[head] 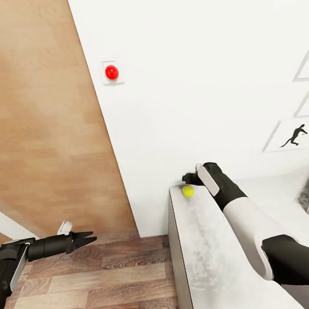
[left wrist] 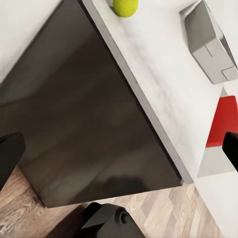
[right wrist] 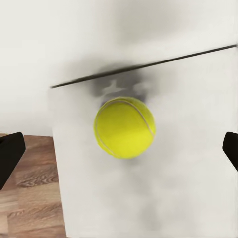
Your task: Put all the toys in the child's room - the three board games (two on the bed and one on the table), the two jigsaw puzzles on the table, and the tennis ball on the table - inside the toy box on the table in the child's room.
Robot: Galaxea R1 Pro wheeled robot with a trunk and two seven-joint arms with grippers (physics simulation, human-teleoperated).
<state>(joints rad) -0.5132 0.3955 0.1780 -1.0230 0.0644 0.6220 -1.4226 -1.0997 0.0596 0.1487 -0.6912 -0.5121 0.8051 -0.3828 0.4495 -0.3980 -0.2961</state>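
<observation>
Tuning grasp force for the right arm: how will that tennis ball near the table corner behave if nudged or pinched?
The tennis ball is round and sits free on the smooth table by its corner, so a nudge would probably roll it off. Its fuzzy felt likely grips well. The right gripper fingers are spread wide on both sides of it; closing centred should hold it.

- The tennis ball [head: 188, 191] sat on the table [head: 212, 261], near its far corner by the wall.
- The right gripper [head: 189, 177] hovered just behind the ball.
- The left gripper [head: 86, 237] hung over the floor, left of the table.
</observation>
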